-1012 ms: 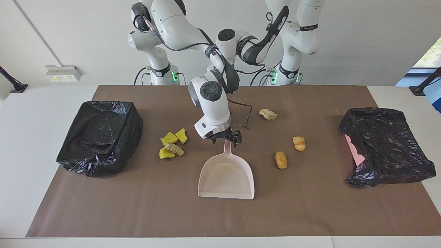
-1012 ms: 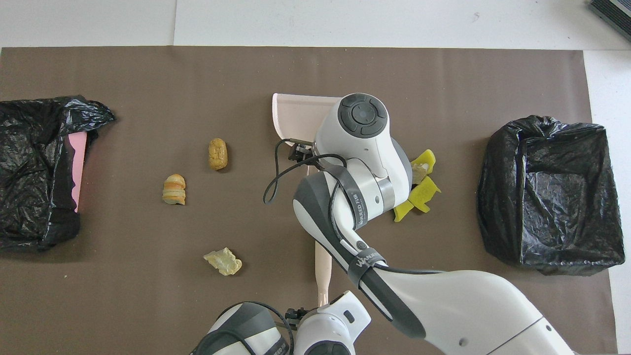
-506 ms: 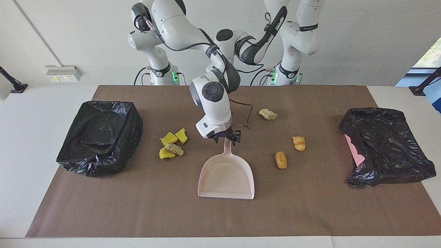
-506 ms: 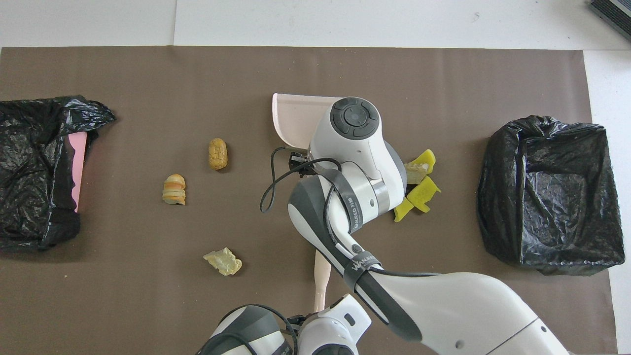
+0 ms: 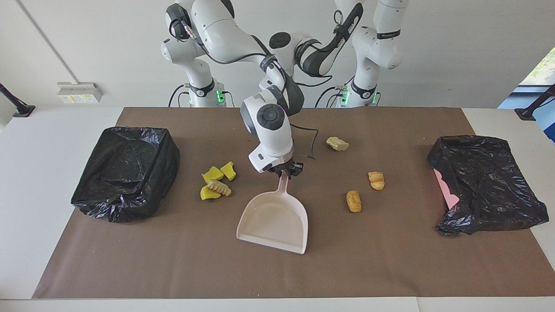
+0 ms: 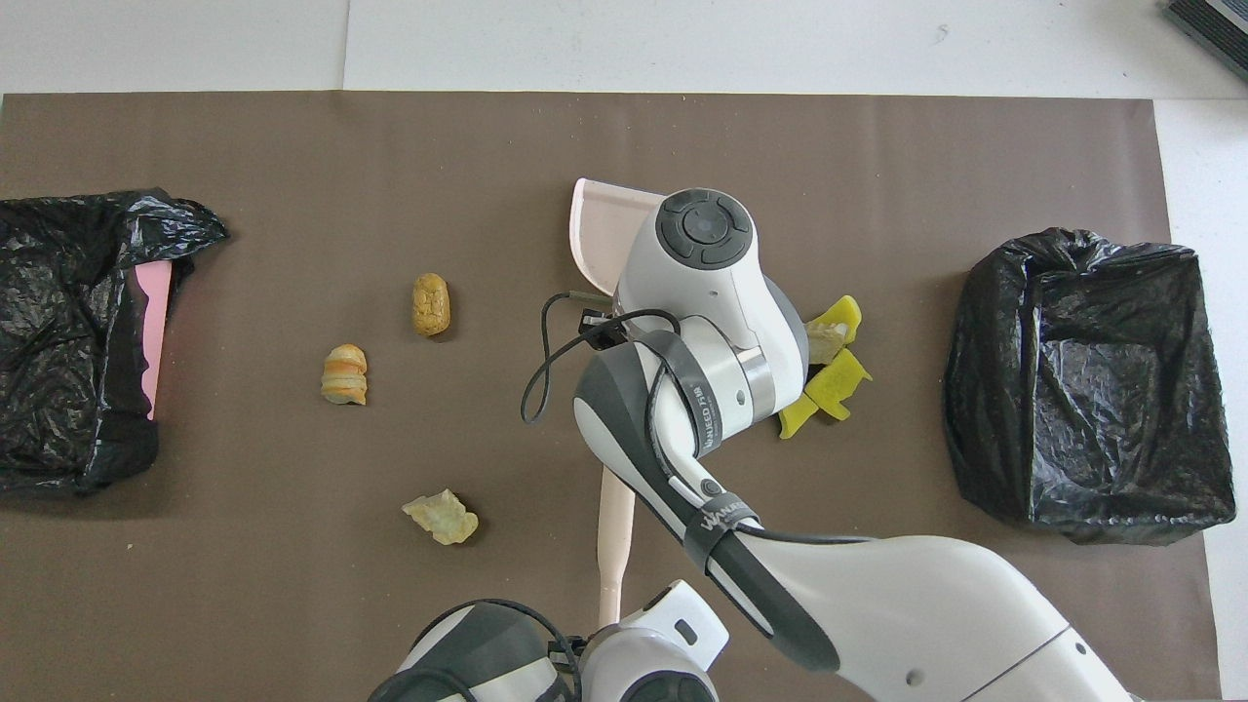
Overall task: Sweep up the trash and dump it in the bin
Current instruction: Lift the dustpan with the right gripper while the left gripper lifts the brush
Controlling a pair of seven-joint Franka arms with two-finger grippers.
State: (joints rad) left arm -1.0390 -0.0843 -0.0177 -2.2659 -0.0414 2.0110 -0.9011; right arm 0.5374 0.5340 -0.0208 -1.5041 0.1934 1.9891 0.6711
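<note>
The right gripper (image 5: 285, 172) has its jaws closed on the pink dustpan (image 5: 274, 221) handle, the stiff, light pan tilted toward the yellow chunks (image 5: 217, 175) and ridged beige piece (image 5: 219, 187) beside it, near the right arm's bin (image 5: 125, 171). Three bread-like lumps (image 5: 354, 201) lie toward the left arm's bin (image 5: 485, 182). All look light and soft, better swept than pinched. The left gripper (image 6: 585, 648) is moving, mostly cut off, its jaws closed on a beige handle.

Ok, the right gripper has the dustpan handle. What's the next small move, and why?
Probably swing the dustpan toward the yellow chunks. The right gripper is shut on its handle, the pan's mouth is angled toward the right arm's end of the table, and that cluster lies close beside it. The left gripper is moving near the robots.
</note>
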